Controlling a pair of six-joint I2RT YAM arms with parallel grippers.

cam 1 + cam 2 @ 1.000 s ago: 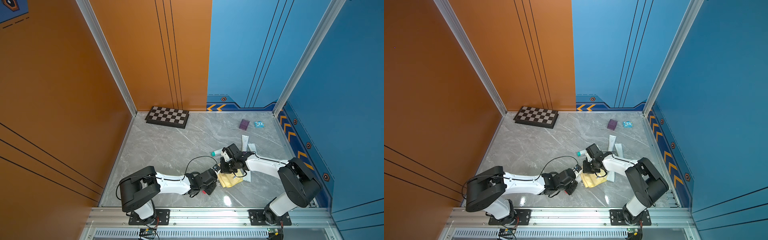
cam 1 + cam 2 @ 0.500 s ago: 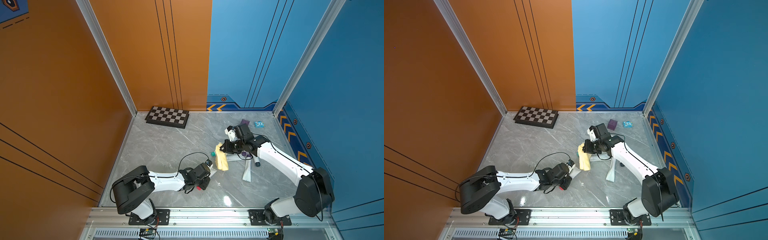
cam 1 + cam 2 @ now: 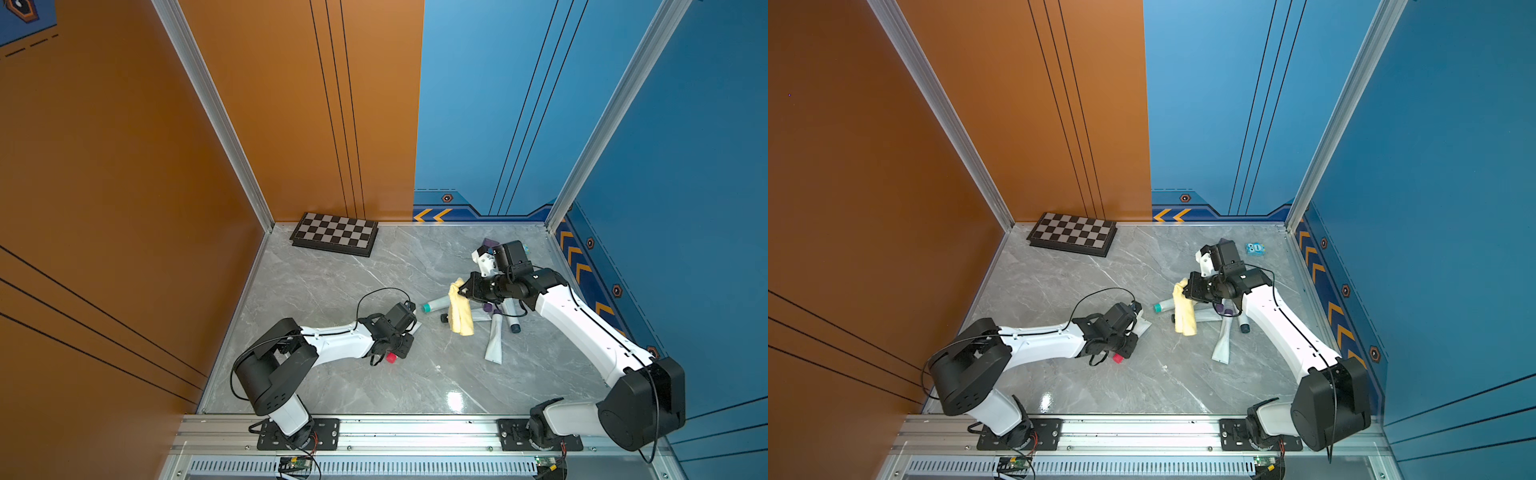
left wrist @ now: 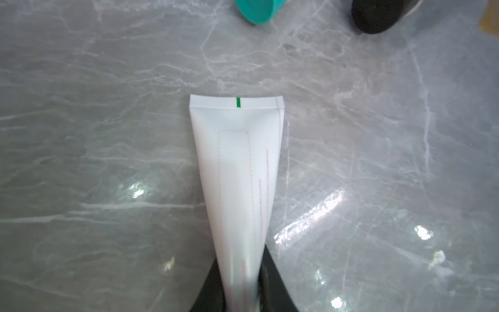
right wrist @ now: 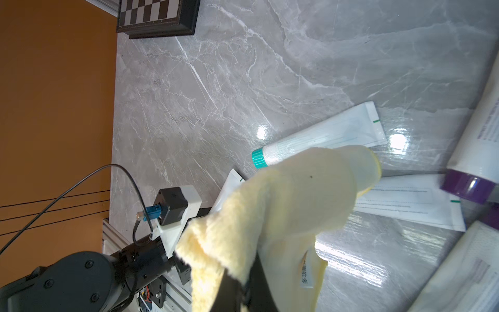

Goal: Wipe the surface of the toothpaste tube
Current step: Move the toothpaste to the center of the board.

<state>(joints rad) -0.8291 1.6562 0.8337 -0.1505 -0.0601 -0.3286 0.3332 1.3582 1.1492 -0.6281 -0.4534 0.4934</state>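
A white toothpaste tube [image 4: 237, 167] with a red cap [image 3: 390, 358] is clamped in my left gripper [image 4: 243, 275], which is part open, closed around it low over the table. The tube's flat crimped end points toward the pile of other tubes. In both top views my left gripper [image 3: 399, 332] sits left of centre. My right gripper [image 3: 459, 291] hangs above the pile, shut on a yellow cloth [image 3: 461, 316] that dangles from it. In the right wrist view the jaws show, pinching the cloth [image 5: 283, 194]. The cloth and the held tube are apart.
Several other tubes lie under the right gripper: a teal-capped one [image 3: 434, 305], a dark-capped one [image 3: 513, 324] and a long white one [image 3: 494, 345]. A chessboard [image 3: 334, 234] lies at the back left. A small blue box [image 3: 1255, 248] sits at the back right.
My right gripper lifted the yellow cloth off the table near the front and carried it back, up over the pile. The left gripper shifted slightly back with the tube.
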